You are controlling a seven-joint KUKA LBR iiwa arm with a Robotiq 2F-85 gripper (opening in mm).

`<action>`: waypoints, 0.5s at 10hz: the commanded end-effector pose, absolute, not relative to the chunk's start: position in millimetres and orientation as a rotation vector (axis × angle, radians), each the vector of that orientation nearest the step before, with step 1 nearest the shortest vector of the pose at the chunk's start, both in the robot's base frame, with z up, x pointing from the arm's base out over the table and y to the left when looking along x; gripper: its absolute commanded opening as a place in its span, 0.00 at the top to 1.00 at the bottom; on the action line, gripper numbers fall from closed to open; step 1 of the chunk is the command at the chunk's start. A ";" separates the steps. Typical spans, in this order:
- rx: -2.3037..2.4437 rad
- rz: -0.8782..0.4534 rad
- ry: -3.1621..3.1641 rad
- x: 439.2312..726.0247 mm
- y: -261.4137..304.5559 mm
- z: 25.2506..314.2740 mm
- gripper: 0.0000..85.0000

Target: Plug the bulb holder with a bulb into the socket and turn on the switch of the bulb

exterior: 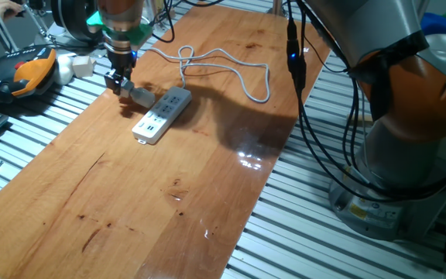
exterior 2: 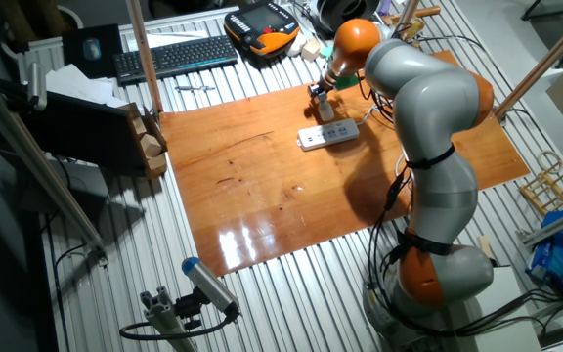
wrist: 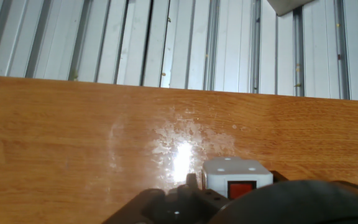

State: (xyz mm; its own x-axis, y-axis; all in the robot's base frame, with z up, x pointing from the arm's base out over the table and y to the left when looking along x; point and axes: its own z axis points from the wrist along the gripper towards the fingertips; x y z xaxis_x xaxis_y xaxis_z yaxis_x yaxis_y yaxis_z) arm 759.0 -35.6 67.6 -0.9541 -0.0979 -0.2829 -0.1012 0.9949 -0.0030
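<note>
Your gripper [exterior: 119, 80] was clamped on the bulb holder [exterior: 139, 95], held just off the middle of the socket's long side. Red switch [wrist: 240, 189] faced the hand camera, above the wooden table [exterior: 130, 194].

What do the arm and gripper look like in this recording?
The arm is built of rounded silver-grey segments with orange bands at the joints. Black cables hang alongside it, one carrying a small blue light. The wrist has a green collar. The gripper below it is small, dark and blocky, with two short black fingers; no markings are readable.
</note>
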 end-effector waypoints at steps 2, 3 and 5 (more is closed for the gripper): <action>-0.134 0.012 2.852 758.7 -36.0 67.9 0.40; -0.119 0.012 2.854 758.5 -36.1 67.8 0.40; -0.089 0.014 2.856 758.2 -37.1 66.8 0.40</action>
State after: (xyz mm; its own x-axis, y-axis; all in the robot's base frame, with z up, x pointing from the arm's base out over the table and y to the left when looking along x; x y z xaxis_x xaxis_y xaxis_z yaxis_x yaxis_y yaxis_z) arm 758.2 -37.3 66.7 -0.9580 -0.0579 -0.2810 -0.0605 0.9982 0.0006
